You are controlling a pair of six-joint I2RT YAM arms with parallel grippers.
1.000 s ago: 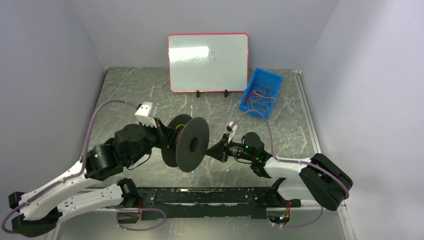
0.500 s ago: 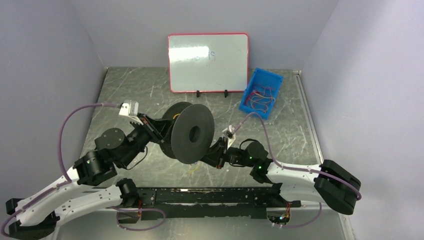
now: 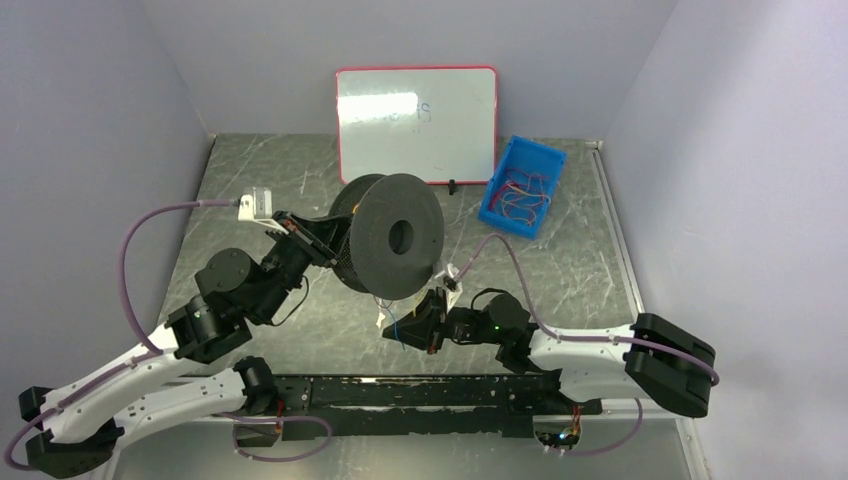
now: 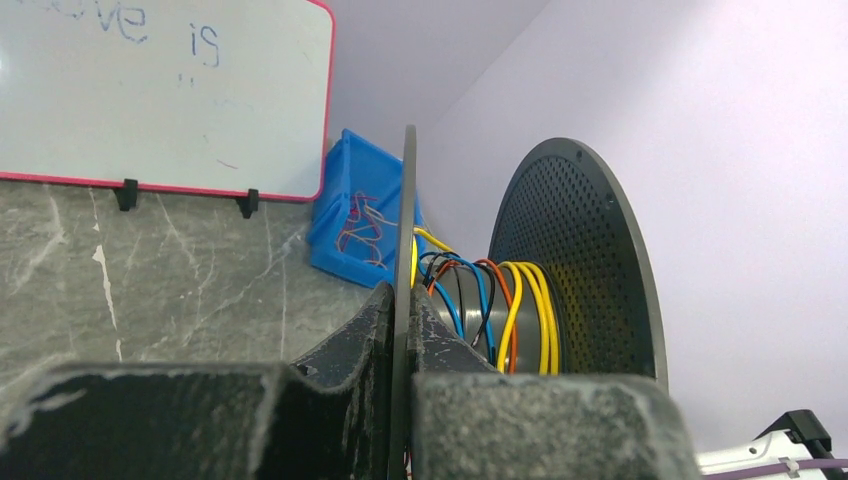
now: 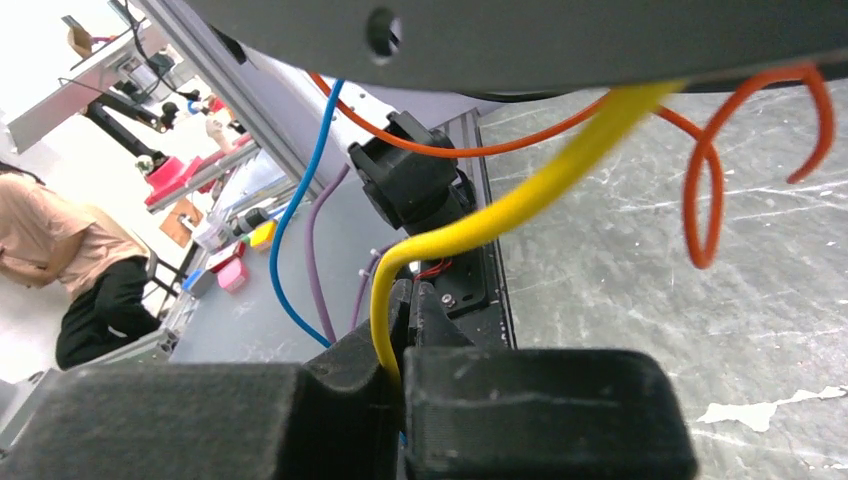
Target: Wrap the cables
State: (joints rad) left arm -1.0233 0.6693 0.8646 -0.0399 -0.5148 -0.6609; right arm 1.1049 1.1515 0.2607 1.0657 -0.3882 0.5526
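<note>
Black spool [image 3: 398,238] held over the worktop [image 3: 590,260].
The left jaws pinch its rim; the right jaws pinch the yellow cable [image 5: 520,205].

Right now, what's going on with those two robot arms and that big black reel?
The left gripper is shut on the rim of the black plastic spool, holding it on edge above the grey marbled table. Yellow, orange, blue and black wires sit wound on its hub. Below it, the right gripper is shut on a thin yellow cable running up to the spool. A curly orange cable and a blue cable hang loose nearby.
</note>
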